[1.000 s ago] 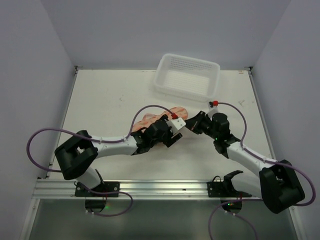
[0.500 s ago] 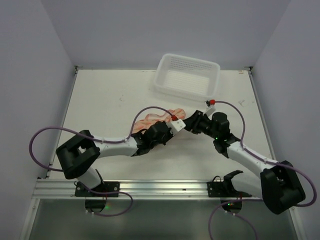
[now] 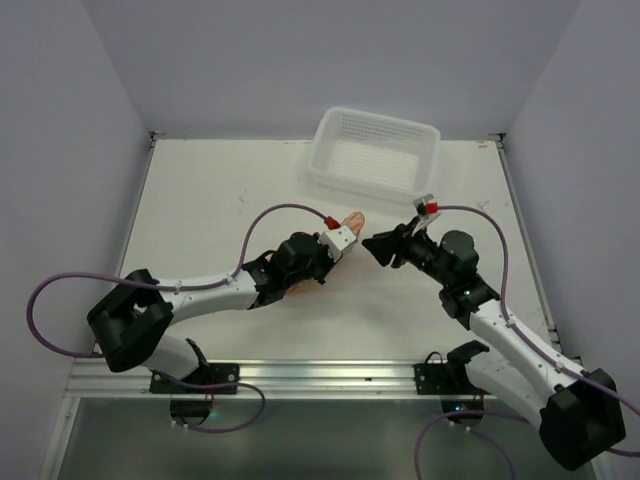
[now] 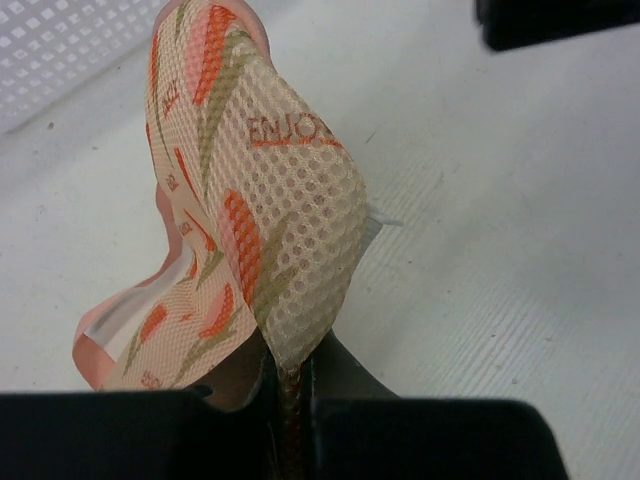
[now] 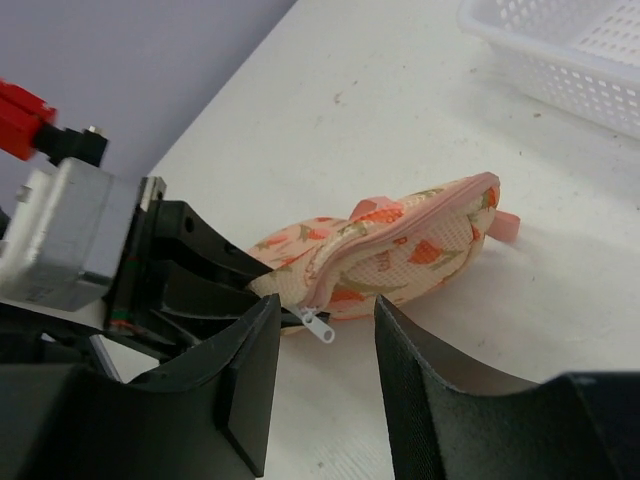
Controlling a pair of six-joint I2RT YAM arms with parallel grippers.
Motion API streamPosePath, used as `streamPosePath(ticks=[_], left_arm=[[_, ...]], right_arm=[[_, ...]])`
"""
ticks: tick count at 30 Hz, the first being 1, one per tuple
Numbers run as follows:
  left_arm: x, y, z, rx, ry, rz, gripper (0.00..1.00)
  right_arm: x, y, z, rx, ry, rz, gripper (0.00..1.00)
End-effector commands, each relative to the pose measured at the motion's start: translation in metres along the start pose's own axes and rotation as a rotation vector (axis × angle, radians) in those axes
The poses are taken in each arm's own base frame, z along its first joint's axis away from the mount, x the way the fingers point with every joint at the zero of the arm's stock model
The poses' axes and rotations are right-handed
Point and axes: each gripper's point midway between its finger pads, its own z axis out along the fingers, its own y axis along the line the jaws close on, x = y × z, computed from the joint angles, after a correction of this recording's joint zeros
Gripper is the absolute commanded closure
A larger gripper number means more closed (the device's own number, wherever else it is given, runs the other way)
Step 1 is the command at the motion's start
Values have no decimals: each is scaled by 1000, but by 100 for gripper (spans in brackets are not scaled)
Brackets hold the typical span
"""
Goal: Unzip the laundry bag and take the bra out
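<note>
Our left claw [image 4: 290,385] pinches one end of the laundry bag [image 5: 400,250]. Our right claw [image 5: 325,310] is partly open, and the zipper pull [image 5: 318,326] hangs just in front of its tips. We should close softly on that little tab, then pull along the zipper. We cannot see the bra.

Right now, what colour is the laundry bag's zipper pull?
White; the zipper pull shows best in the right wrist view.
</note>
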Motion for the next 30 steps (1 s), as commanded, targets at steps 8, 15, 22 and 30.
streamPosePath(ticks=[8, 15, 22, 30], left_arm=[[-15, -7, -10, 47, -60, -28, 100], [-16, -6, -11, 39, -57, -29, 100], [-18, -5, -12, 37, -64, -30, 100], [-18, -4, -12, 34, -62, -28, 100]], right_arm=[[17, 10, 12, -46, -21, -220, 57], [26, 10, 20, 2, 0, -276, 59], [27, 13, 22, -9, 7, -289, 61], [34, 13, 26, -7, 34, -307, 63]])
